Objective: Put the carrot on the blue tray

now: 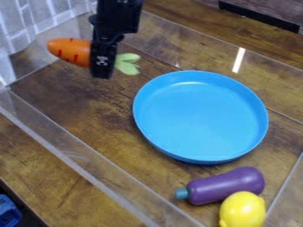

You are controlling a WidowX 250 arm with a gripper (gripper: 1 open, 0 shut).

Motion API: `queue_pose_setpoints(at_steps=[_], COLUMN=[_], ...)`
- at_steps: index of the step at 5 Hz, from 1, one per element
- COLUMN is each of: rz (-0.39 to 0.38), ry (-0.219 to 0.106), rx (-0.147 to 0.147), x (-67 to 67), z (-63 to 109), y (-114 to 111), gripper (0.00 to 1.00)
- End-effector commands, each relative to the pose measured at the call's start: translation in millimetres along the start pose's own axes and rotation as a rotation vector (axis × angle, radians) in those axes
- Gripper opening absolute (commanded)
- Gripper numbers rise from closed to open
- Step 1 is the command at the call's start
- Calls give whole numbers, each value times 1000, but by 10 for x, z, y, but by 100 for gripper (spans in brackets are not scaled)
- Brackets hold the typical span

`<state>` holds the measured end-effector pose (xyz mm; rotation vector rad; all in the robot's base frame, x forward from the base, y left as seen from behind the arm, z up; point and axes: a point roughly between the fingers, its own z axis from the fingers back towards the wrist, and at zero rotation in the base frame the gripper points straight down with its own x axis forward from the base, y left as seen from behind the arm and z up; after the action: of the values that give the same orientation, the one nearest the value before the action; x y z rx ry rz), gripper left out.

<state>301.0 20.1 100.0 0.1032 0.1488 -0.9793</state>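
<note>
Orange carrot (69, 50), ridged toy w/ pale green leafy tip, sits upper left of frame, lifted off the wood and lying roughly level. Black gripper (104, 69) comes straight down from top edge, fingers pinched narrow on carrot near its leaf end; orange body sticks out left of the fingers, leaf out right.

Blue tray (157, 126): big round glossy plastic, shallow raised rim, centre-right of frame, nothing on it. Carrot is well apart from it, up & left of the rim.

Table (71, 115): dark wood planks, visible grain, w/ clear acrylic wall (71, 151) running diagonally across lower left.

Lower right corner: purple eggplant toy (225, 185), smooth, elongated, and yellow lemon toy (243, 211), rounded, touching or just beside each other, near tray's lower edge.
</note>
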Motion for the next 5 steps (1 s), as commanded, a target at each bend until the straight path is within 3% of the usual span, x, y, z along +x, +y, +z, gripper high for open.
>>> queue_pose_setpoints(at_steps=[1,3,5], rz=[-6,-45,-59], ry=[-72,-87,-116], rx=[88,116,126], x=[181,544,893], z=[364,499,407], y=[-68,-346,-560], gripper=[0,0,0])
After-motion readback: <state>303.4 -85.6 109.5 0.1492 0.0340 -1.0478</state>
